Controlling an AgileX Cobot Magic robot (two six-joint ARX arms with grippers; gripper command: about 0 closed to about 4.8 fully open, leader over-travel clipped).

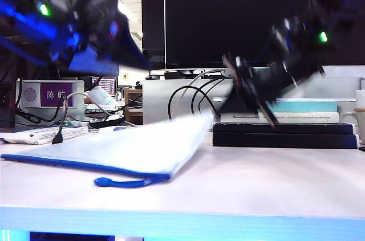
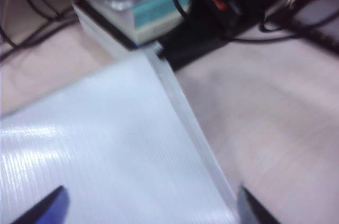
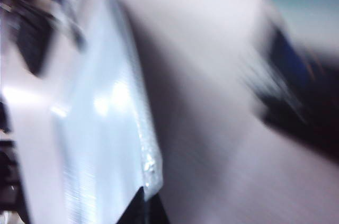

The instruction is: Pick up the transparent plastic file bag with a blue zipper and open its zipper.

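Note:
The transparent plastic file bag [image 1: 125, 147] lies on the white table [image 1: 256, 184] with its right end raised, a pale whitish-blue pouch. Its blue zipper [image 1: 68, 164] runs along the near edge, and the cord pull [image 1: 122, 183] rests on the table in front. My left gripper [image 1: 122, 53] hangs blurred above the bag's right part. In the left wrist view this gripper [image 2: 151, 211] is open, fingers wide over the bag [image 2: 106, 155] and touching nothing. My right gripper [image 1: 251, 90] is low by the bag's far right corner. In the right wrist view the right gripper [image 3: 148, 205] is shut on a corner of the bag [image 3: 100, 128].
A stack of books [image 1: 285, 130] stands just behind the bag's right end, also seen as the books [image 2: 148, 12] in the left wrist view. Black cables [image 1: 191, 96] loop behind. A labelled box [image 1: 48, 93] and clutter sit at back left, a mug [image 1: 360, 117] at far right.

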